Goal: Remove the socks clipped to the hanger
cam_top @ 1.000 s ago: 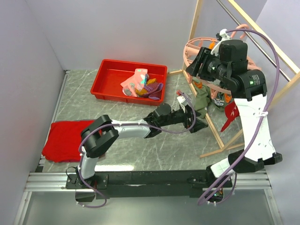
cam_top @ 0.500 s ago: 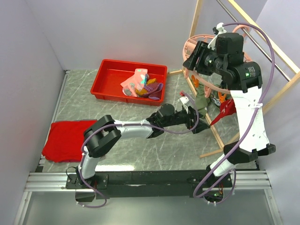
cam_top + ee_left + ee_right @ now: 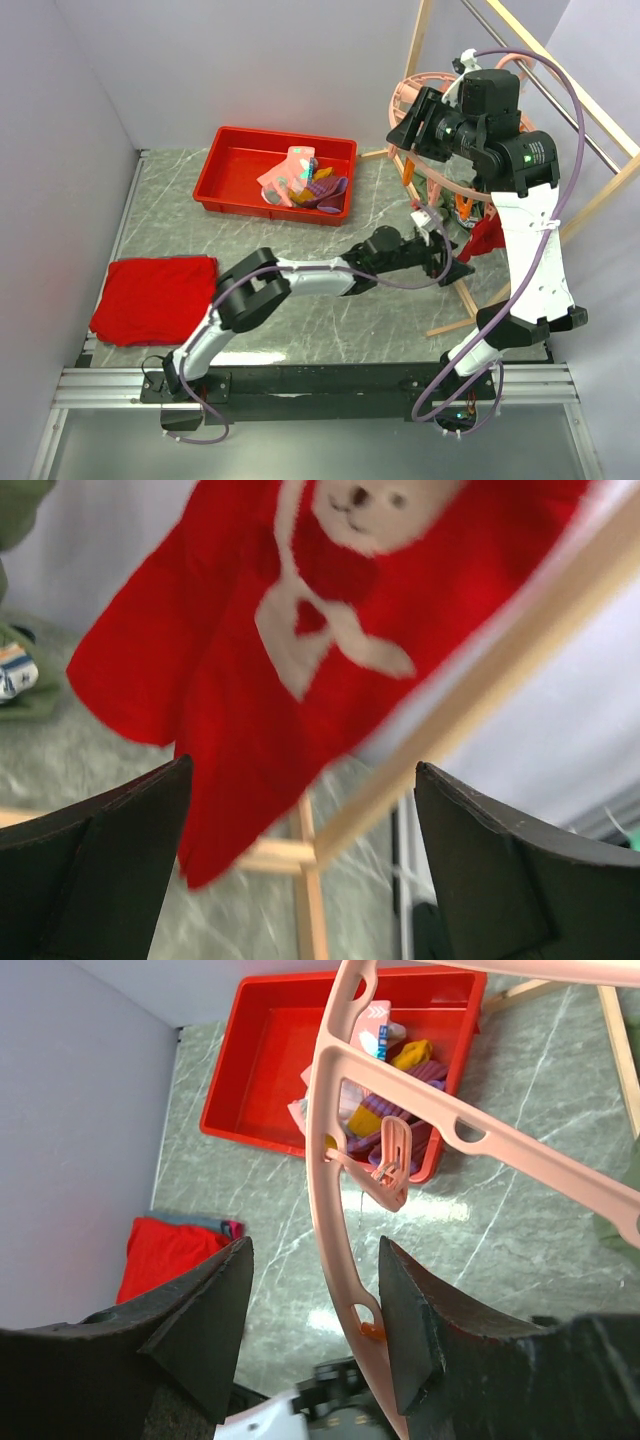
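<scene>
Change: the left arm has stretched further right across the bench, and the left fingers [image 3: 100, 860] are now close to the wooden frame [image 3: 480, 680].
Left fingers: wide open, holding nothing.
Red sock [image 3: 250, 630]: hangs just ahead of them, below the hanger [image 3: 325, 1160]; its clip is not in view.
Right fingers [image 3: 200, 1320]: half open, straddling the hanger's ring, no clear grip.
Meaning: probably lining up the next pull; other socks [image 3: 305, 180] already lie in the tray [image 3: 225, 165].

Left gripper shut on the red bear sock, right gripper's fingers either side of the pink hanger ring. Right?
No: the left gripper is open, jaws wide, with the red bear sock hanging unclamped in front, as the left wrist view shows. Rest holds.
</scene>
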### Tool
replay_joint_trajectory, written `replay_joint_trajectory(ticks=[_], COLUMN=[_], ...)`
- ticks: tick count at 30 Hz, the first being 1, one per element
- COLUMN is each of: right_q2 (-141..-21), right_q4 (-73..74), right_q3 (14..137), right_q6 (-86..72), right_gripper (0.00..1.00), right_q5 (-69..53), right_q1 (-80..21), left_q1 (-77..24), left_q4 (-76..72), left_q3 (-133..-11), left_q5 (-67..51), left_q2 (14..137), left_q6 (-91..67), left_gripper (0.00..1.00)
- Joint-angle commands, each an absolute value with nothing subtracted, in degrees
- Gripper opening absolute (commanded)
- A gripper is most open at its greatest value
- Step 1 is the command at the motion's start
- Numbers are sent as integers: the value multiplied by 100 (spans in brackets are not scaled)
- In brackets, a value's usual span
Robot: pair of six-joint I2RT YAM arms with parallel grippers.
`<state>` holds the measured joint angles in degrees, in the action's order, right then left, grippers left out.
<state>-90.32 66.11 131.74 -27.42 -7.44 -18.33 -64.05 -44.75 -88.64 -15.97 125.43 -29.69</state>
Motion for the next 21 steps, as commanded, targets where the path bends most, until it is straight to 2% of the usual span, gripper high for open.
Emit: replay_joint_trajectory(ticks=[1, 2, 5, 6, 8, 9, 10, 14, 17, 21], right_q2=[-8877, -8825, -8702, -8666, -8544, -8508, -8482, -8017, -7507, -6909], right_q4=[6636, 6644, 6662, 6662, 6688, 6715, 6750, 6812, 6724, 6767], right_q3=[13289, 13272, 13175, 13157, 13122, 13131, 13113, 12789, 12201, 11673], right_q6=[-2760, -2777, -2777, -2769, -2716, -2690, -2663, -2479, -2435, -2400], right_gripper=[60, 60, 60, 60, 60, 61, 61, 65, 68, 80], right_q5=[-896, -949, -993, -984, -984, -967, -949, -897, -800, -694], right_q1=[-1819, -1819, -1819, -1819, -1819, -1819, -1819, -1819, -1828, -1819], left_q1=[-6460, -6451, -6451, -6451, -6451, -6451, -6442, -6302, -6144, -6082], left_q4=[-4641, -4510, -4010, -3930, -3815, -3788, -3788, -3693, -3078, -2269], left_q3=[-9789, -10148, -10921, -11038, -10944, -10786, -10575, -9407, -9071, -8772], left_q5=[-1319, -1292, -1318, -1431, -1529, -1547, -1547, -2099, -2688, -2988], left_q2=[13225, 13349, 13745, 13807, 13720, 13607, 13292, 12403, 11805, 11032], left_q6=[-3163, -3199, -3278, -3304, -3322, -3322, -3287, -3383, -3568, -3350], left_gripper=[99, 97, 69, 45, 31, 9, 1, 1, 1, 1])
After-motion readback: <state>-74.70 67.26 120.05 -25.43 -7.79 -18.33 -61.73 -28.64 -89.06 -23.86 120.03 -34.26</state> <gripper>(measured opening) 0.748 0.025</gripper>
